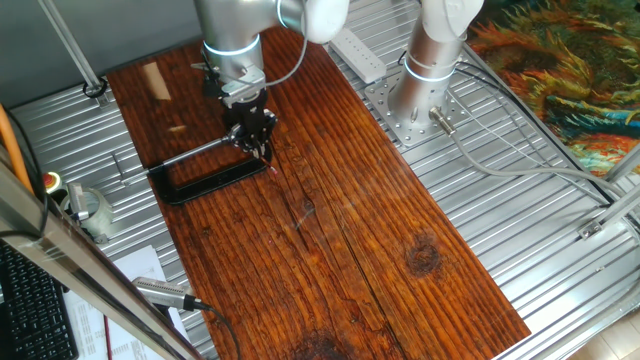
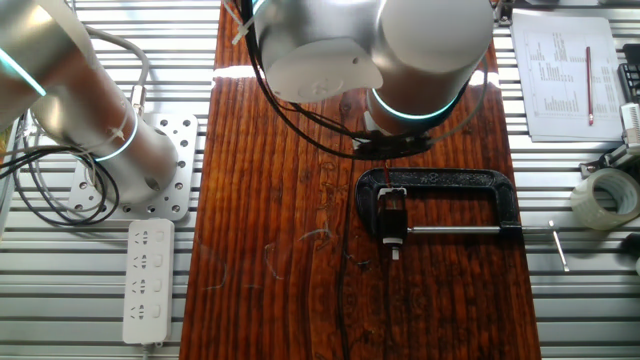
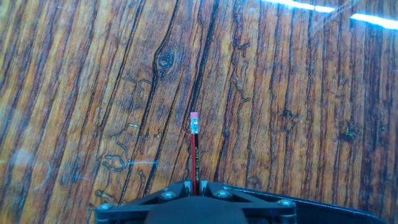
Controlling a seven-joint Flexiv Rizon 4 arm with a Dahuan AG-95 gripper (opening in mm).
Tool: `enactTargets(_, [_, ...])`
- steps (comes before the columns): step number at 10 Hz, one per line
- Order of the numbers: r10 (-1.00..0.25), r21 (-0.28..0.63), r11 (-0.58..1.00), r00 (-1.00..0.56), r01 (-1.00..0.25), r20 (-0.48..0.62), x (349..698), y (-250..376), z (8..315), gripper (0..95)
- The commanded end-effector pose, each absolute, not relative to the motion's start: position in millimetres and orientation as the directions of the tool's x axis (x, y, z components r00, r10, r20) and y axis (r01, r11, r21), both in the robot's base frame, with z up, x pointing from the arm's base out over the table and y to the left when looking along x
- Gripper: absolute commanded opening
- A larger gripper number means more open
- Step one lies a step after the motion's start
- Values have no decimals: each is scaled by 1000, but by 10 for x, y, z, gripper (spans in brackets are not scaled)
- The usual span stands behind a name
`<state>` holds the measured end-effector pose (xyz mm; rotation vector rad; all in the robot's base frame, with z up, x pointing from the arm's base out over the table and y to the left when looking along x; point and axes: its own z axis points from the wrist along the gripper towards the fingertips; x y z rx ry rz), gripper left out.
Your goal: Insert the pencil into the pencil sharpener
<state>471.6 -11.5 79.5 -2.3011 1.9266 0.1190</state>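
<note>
Hand view shows the pencil clamped in the claw, pink eraser end pointing away over bare wood. The sharpener sits in the C-clamp near the bench's far end. Risks: slight misalignment jams the tip; the thin pencil could slip or snap.

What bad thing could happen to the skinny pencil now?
The pencil is very thin and sticks far out of the gripper, so it might bend or snap if pushed crooked. The sharpener, pinched in the black clamp, looks small from above, so the pencil could miss the hole and hit the clamp or the wooden board.
</note>
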Motion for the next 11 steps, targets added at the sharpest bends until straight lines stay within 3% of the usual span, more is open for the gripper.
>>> enactTargets(1, [-972,-61,-171,178,-983,-152,4720,-124,792,0])
enactTargets(11, [-958,-106,-172,192,-979,-211,4685,-211,842,0])
